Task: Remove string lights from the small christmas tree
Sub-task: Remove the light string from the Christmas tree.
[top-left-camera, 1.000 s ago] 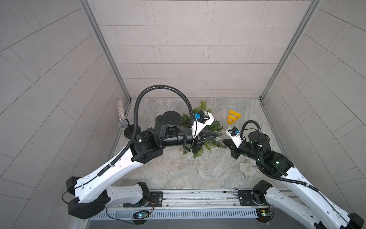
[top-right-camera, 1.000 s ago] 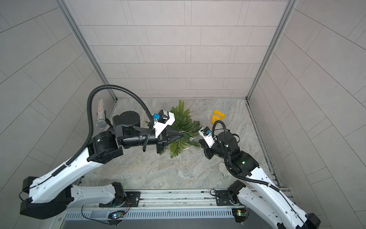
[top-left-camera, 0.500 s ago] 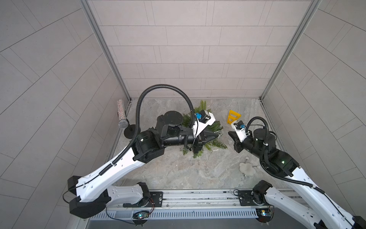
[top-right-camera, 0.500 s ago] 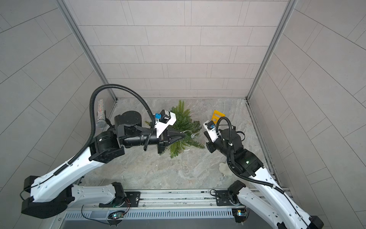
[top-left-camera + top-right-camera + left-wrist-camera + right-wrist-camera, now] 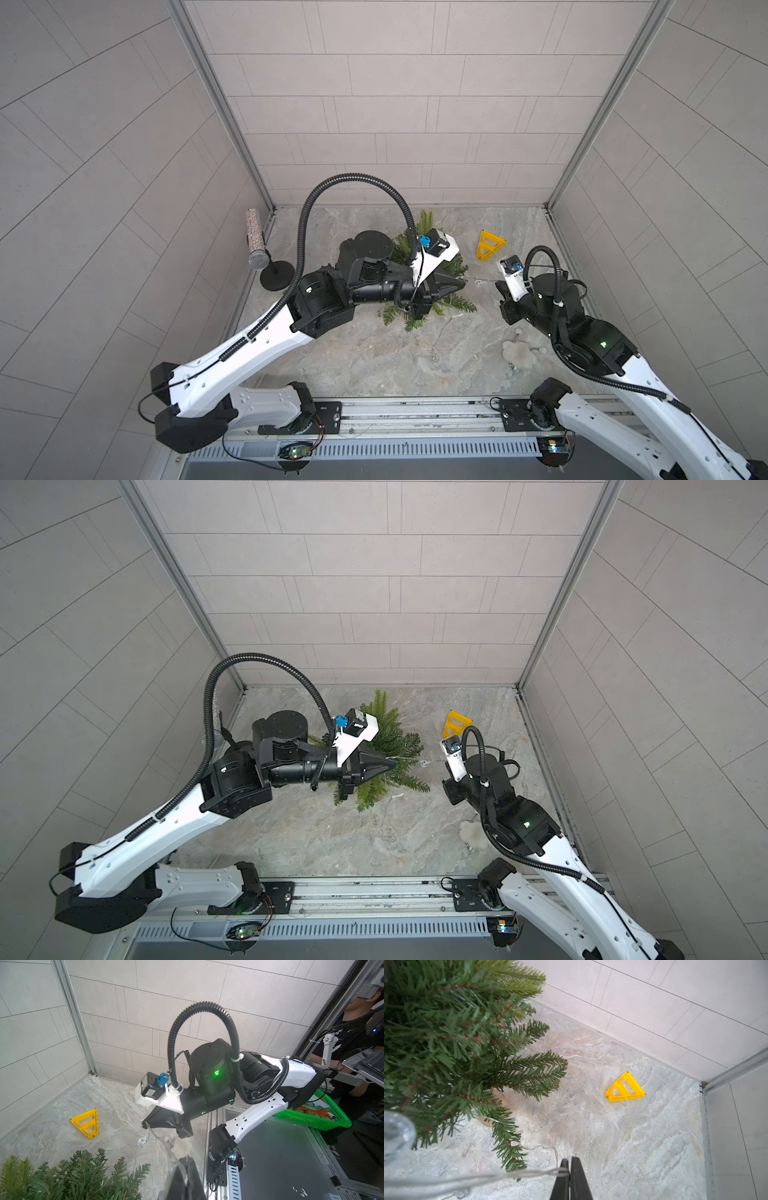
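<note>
The small christmas tree stands at the middle back of the floor, its green branches partly under my left arm. My left gripper hangs over the tree's right side, shut on the string lights. The thin wire runs tight from there to my right gripper, which is shut on the string lights a short way right of the tree. A clear bulb hangs on the span between them. More wire lies on the floor in front of the tree.
A yellow plastic triangle lies at the back right. A fluffy white pom-pom keychain sits on the floor under my right arm. A glittery microphone on a black stand is by the left wall. Tiled walls close three sides.
My right gripper has drawn away from the tree to the right, still shut on the wire, which is now stretched between both grippers. The left gripper has barely moved.
</note>
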You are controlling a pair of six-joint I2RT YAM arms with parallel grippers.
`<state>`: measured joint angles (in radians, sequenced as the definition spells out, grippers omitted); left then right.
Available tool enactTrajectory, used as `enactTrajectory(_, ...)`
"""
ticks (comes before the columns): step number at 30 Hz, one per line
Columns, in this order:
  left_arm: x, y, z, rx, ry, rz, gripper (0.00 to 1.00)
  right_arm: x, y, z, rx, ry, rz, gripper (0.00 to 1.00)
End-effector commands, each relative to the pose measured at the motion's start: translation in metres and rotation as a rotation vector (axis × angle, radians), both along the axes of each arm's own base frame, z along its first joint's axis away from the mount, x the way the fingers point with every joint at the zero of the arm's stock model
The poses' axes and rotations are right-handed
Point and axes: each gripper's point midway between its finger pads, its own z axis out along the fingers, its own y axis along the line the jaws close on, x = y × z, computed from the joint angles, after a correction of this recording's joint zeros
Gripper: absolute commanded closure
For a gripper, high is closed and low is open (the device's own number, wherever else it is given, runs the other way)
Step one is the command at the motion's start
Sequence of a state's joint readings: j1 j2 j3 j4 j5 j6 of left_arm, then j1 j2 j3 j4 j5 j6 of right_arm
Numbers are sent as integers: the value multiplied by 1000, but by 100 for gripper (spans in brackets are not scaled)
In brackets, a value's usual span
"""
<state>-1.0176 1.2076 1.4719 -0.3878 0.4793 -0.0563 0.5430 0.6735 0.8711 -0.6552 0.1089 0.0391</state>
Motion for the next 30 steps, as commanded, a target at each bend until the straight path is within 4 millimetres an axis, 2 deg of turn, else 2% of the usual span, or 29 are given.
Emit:
enactTrajectory(1,-6,-1,24,-65,-27,-29,100,-13,-20,-22,-21,83,-94,100)
enactTrajectory(5,-6,-2,22,-62,-19,-30,100,-22,-2,-27,35,106,9,100)
enactTrajectory(8,-5,0,22,-62,-22,-16,100,-29,3,-20,83,105,42,100)
enactTrajectory(12,-5,3,23,-63,-29,-8,100,-41,25,-7,180,140,153,100)
enactTrajectory(14,-4,3,22,-62,-31,-5,100,-48,32,-8,220,180,182,100)
enactTrajectory(16,-5,3,22,-61,-30,-6,100,-48,23,-12,215,209,116,100)
enactTrajectory(19,-5,3,21,-58,-30,-8,100,-43,12,-8,197,179,52,100)
enactTrajectory(24,-5,3,21,-57,-26,-9,100,-23,-8,0,66,117,-46,100)
enactTrajectory(28,-5,4,21,-57,-24,-6,100,1,-24,25,-25,4,-139,100)
enactTrajectory(30,-6,4,22,-60,-27,-7,100,10,-24,41,-24,-53,-149,100)
